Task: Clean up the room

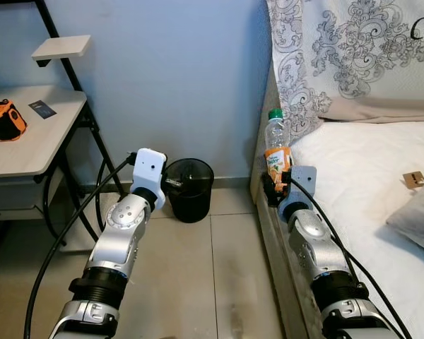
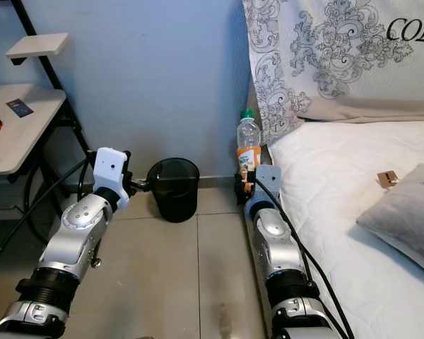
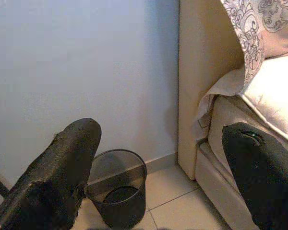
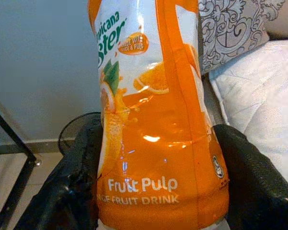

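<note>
— Gripping with my right gripper (image 1: 277, 185), I am clamping its two black fingers (image 4: 259, 177) around a juice bottle (image 1: 276, 146), one finger on each side of the orange label.

— Where is the bottle sitting?

— It is standing upright in my grasp, green cap on top, just beside the edge of the bed (image 1: 353, 183) and in front of the patterned pillow (image 1: 353, 56). The label is reading "Fruit Pulp".

— And your other arm?

— My left gripper (image 3: 158, 177) is hovering with its fingers spread wide apart and nothing between them. It is pointing toward the black wire bin (image 1: 189, 189), which is standing on the tiled floor (image 1: 205, 282) against the blue wall (image 1: 177, 78), between the desk and the bed.

— Anything else lying around?

— An orange and black device (image 1: 5, 119) and a small dark card (image 1: 42, 109) are lying on the white desk (image 1: 35, 145) at my left. A small brown scrap (image 1: 413, 179) is lying on the white sheet, near a grey cushion (image 1: 417, 219).
</note>
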Motion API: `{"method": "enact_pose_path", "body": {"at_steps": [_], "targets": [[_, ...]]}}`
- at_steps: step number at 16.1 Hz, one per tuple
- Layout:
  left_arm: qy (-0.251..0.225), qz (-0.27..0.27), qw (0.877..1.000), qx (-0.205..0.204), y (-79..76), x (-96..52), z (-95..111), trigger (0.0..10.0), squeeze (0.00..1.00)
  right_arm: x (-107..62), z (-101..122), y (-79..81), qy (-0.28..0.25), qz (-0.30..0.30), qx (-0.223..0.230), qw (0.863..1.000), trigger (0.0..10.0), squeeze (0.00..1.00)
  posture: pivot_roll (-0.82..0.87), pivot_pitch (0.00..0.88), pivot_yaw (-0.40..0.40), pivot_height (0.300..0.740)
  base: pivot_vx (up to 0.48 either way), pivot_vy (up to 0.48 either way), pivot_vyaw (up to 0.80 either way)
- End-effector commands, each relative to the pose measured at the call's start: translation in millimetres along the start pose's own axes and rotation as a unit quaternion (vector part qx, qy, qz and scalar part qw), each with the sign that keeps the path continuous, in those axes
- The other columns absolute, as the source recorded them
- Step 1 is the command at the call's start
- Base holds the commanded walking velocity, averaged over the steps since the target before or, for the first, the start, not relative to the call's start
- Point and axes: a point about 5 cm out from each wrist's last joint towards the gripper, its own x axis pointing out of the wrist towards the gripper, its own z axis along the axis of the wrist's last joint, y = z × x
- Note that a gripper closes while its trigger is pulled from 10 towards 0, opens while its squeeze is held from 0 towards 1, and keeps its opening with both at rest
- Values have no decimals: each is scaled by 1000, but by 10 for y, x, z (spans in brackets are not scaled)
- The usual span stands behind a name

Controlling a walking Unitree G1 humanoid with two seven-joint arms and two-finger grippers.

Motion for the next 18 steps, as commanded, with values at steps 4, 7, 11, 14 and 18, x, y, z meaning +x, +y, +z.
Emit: {"method": "enact_pose_path", "body": {"at_steps": [4,7,11,14,18], "targets": [[5,1,1000,-1,15,-11,-15,10000,0,8,49,34,-14,10,14,1000,10000,0,-15,0,49,740,388,0,0],[5,2,1000,-3,27,-12,-11,10000,0,17,44,46,-6,16,23,1000,10000,0,-15,0,52,740,414,0,0],[5,3,1000,-4,37,-3,-2,10000,0,27,74,54,-14,21,22,999,10000,0,-16,0,55,740,440,0,-400],[5,7,1000,-5,52,8,8,10000,0,45,86,76,-9,32,-1,999,10000,0,-15,0,57,740,441,0,0],[6,8,1000,-5,65,6,7,10000,0,50,74,63,-6,22,8,1000,10000,0,-12,0,59,740,442,0,400]]}}
